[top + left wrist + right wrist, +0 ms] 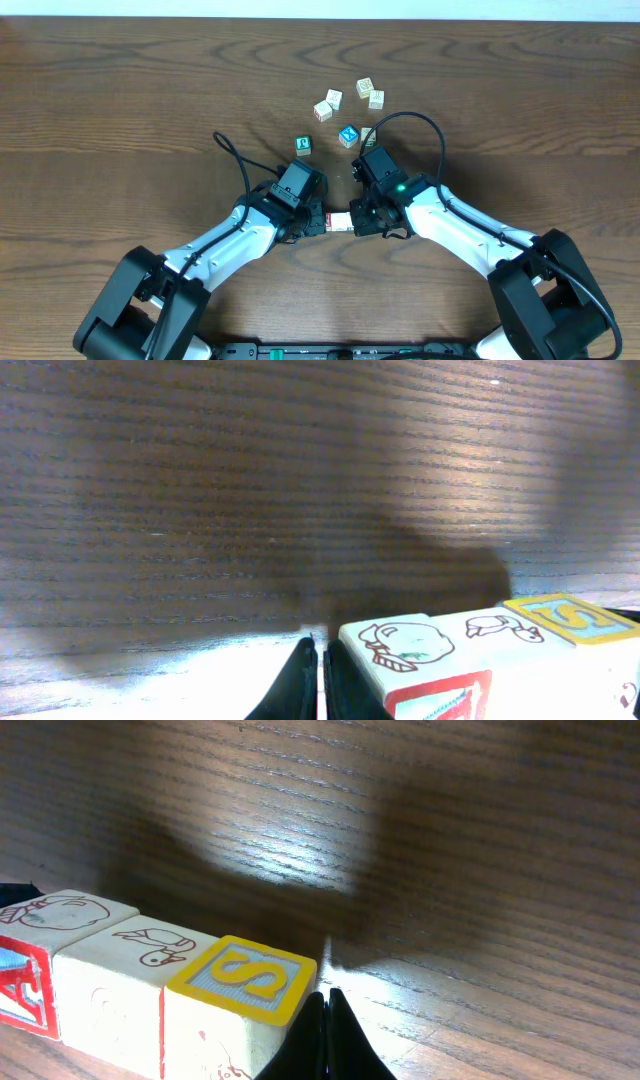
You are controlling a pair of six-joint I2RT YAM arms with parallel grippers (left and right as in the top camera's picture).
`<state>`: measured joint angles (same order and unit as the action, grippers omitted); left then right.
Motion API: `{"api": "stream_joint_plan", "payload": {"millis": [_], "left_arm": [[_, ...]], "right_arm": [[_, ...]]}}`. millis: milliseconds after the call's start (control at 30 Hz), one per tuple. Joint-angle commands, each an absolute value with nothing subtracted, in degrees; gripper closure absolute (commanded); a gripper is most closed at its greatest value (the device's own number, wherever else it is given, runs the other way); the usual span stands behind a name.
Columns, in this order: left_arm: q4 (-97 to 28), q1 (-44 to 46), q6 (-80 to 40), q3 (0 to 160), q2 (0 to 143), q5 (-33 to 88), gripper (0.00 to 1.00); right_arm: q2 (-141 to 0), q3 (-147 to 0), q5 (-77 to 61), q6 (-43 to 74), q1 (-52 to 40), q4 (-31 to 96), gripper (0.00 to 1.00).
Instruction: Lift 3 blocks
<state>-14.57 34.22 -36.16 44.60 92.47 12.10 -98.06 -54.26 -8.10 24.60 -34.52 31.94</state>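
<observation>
Three small wooden blocks (339, 221) stand in a tight row between my two grippers. In the left wrist view the nearest block (415, 660) has a drawing on top and a red side, followed by a duck block (500, 628) and a yellow S block (570, 618). My left gripper (318, 682) is shut, its fingers pressed against the red-sided block's end. My right gripper (326, 1038) is also shut and presses against the S block (245, 982); beyond it are the duck block (130, 960) and the red A block (35, 945). The undersides of the blocks are hidden.
Farther back on the wooden table (120, 90) lie a green-faced cube (303, 146), a blue-faced cube (348, 135) and several pale cubes (334, 98). Another cube (368, 137) is partly hidden behind the right arm. Cables loop over both arms.
</observation>
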Motion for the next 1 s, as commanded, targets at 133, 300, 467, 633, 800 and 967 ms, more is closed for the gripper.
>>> {"api": "stream_joint_plan", "payload": {"millis": [133,300,467,633,800,967], "left_arm": [[-11.44,36.36,-36.75,46.52,90.37,22.13,0.93],[-11.42,36.36,-37.19,46.52,89.78,22.09,0.93],[-11.42,36.36,-37.19,46.52,89.23,22.09,0.93],[-11.44,36.36,-37.19,46.52,89.23,22.09,0.93],[-11.42,36.36,-37.17,46.52,89.23,22.09,0.93],[-11.42,36.36,-37.26,46.54,88.97,22.13,0.93]], "right_arm": [[-96.73,-55.18,-22.52,24.45,-39.33,30.15,0.99],[-96.73,-55.31,-22.5,26.13,-39.33,29.98,0.99],[-96.73,-55.46,-22.41,26.85,-39.42,29.89,0.99],[-96.73,-55.48,-22.31,27.83,-39.42,29.28,0.99],[-96.73,-55.48,-22.33,27.81,-39.42,29.3,0.99],[-96.73,-55.83,-22.35,27.81,-39.42,29.41,0.99]]}}
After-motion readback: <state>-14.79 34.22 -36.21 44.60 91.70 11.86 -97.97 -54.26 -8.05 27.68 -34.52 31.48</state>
